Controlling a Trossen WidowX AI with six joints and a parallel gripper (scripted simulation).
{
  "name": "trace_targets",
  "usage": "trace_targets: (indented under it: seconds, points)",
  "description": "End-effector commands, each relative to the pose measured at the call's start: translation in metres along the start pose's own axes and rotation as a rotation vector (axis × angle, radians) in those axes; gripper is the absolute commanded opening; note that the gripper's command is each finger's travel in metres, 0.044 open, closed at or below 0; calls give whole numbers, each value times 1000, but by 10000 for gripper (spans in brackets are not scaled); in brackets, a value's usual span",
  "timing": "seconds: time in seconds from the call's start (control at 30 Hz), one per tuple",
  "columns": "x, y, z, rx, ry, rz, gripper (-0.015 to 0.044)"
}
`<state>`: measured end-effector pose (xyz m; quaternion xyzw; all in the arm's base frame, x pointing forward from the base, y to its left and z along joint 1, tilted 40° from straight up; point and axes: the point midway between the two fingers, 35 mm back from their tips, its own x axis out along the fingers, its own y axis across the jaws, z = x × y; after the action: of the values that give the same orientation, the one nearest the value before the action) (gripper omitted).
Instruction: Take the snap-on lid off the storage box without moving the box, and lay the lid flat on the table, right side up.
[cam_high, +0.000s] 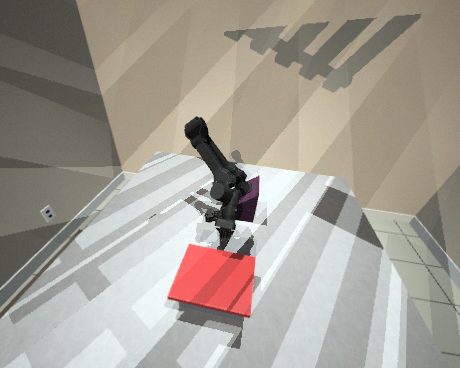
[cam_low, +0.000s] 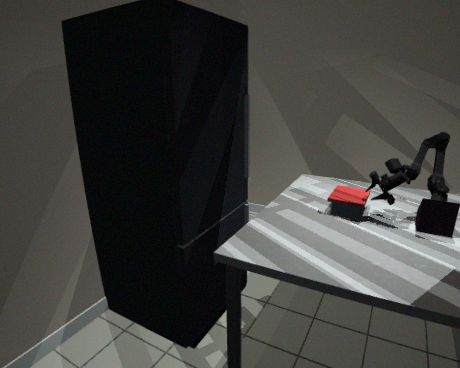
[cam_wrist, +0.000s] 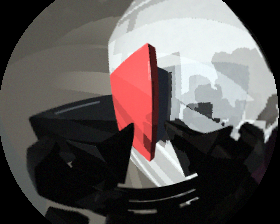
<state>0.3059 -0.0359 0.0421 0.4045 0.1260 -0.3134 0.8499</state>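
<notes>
Right now the pincer (cam_high: 223, 240) (cam_low: 378, 196) (cam_wrist: 149, 123) is about half open, with nothing in it, near the red lid (cam_high: 215, 280) (cam_low: 349, 195) (cam_wrist: 134, 97). The lid sits on top of the box (cam_low: 347, 209) (cam_wrist: 163, 105), on the table (cam_high: 295, 300) (cam_low: 320, 245) (cam_wrist: 160, 167). I can read no words anywhere.
</notes>
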Motion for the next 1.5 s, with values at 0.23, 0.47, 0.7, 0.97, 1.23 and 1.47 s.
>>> trace_targets:
  seconds: [0.23, 0.47, 0.7, 0.97, 1.23, 1.47]
  points:
    - [19, -1, 1, -1, -1, 6, 235]
    - [25, -2, 1, -1, -2, 8, 183]
    - [25, -2, 1, -1, -2, 8, 116]
    - [25, -2, 1, -1, -2, 8, 0]
    - [23, -2, 1, 2, -5, 5, 0]
    - [22, -1, 1, 2, -5, 5, 0]
